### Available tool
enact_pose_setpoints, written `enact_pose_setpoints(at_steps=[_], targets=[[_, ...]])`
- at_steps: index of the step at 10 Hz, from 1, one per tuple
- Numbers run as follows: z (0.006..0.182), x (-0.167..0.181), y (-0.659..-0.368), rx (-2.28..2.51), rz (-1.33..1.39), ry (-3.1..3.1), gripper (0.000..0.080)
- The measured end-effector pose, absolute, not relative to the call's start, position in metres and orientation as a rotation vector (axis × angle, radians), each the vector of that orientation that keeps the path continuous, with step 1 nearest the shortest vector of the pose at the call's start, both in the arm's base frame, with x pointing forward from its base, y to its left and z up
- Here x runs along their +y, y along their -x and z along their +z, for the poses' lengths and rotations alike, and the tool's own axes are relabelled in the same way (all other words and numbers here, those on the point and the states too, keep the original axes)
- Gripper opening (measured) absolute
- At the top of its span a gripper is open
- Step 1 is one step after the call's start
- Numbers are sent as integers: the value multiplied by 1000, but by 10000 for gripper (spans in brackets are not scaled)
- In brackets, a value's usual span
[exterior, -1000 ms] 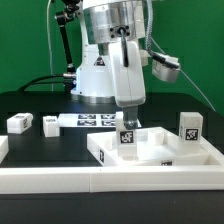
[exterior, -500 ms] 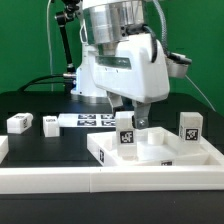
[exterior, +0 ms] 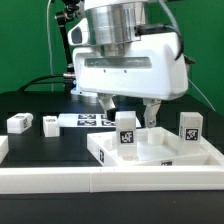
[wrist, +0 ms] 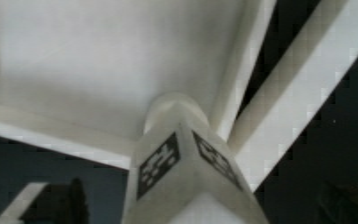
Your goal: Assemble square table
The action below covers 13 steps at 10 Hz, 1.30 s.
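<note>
The square table's white top [exterior: 165, 158] lies with its raised rim up at the exterior view's right. One tagged white leg [exterior: 126, 131] stands upright in its near-left corner. My gripper [exterior: 130, 110] hangs just above that leg, open. Its fingers [exterior: 152, 113] stand on either side of the leg's top and apart from it. In the wrist view the leg [wrist: 179, 165] rises straight toward the camera from the corner of the top [wrist: 87, 70]. Another leg [exterior: 190, 127] stands upright at the far right.
Two small white legs [exterior: 18, 122] [exterior: 49, 123] lie on the black surface at the exterior view's left. The marker board [exterior: 88, 120] lies flat behind them. A long white rail [exterior: 90, 185] edges the front. The robot's base [exterior: 95, 75] stands behind.
The hand has turned so that its broad side faces the exterior camera. The jaws have widened off the leg, which stays upright in the corner.
</note>
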State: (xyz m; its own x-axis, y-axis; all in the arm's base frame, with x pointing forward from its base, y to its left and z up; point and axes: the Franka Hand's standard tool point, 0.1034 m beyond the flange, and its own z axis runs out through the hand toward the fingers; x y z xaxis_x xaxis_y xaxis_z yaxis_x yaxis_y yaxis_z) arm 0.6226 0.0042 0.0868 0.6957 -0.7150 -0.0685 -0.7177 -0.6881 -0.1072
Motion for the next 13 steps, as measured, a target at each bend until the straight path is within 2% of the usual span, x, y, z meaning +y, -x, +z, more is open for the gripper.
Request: enact_pose_setpoints(at_steps=[10,12,13], targets=[[85,1,-622,149,-31,3022,649],[86,-1,-622,79,-37,3025,636],[85,-1,-622,82,-36,3025,466]])
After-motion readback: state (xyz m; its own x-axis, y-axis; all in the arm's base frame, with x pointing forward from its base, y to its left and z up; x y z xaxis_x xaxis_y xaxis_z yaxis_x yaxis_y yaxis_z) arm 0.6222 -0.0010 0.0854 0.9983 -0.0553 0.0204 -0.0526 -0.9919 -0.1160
